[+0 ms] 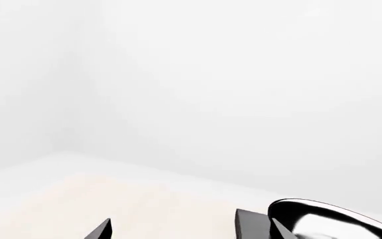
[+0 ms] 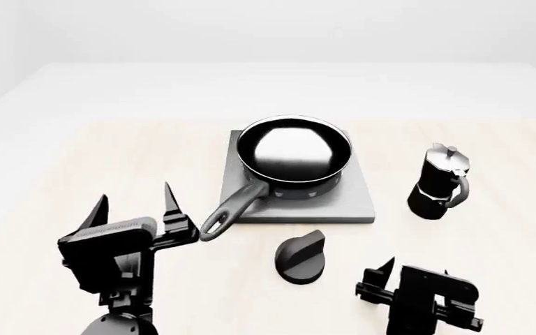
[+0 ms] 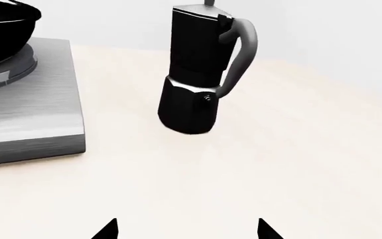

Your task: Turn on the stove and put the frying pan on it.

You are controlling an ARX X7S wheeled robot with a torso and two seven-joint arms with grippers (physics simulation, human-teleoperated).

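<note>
The frying pan (image 2: 294, 153) sits on the burner of the grey stove plate (image 2: 352, 206), with its long handle (image 2: 235, 206) reaching over the plate's front left edge. The black knob (image 2: 303, 257) lies on the table in front of the plate. My left gripper (image 2: 133, 201) is open and empty, just left of the handle's end. In the left wrist view its gripper (image 1: 191, 231) faces a corner of the plate (image 1: 250, 226) and the pan's rim (image 1: 337, 219). My right gripper (image 2: 415, 269) is open and empty, right of the knob.
A black-and-silver moka pot (image 2: 440, 183) stands right of the stove. In the right wrist view the pot (image 3: 198, 74) is ahead of my right gripper (image 3: 186, 230), with the stove plate (image 3: 38, 114) and pan (image 3: 2, 30) beside it. The pale table runs to a white wall.
</note>
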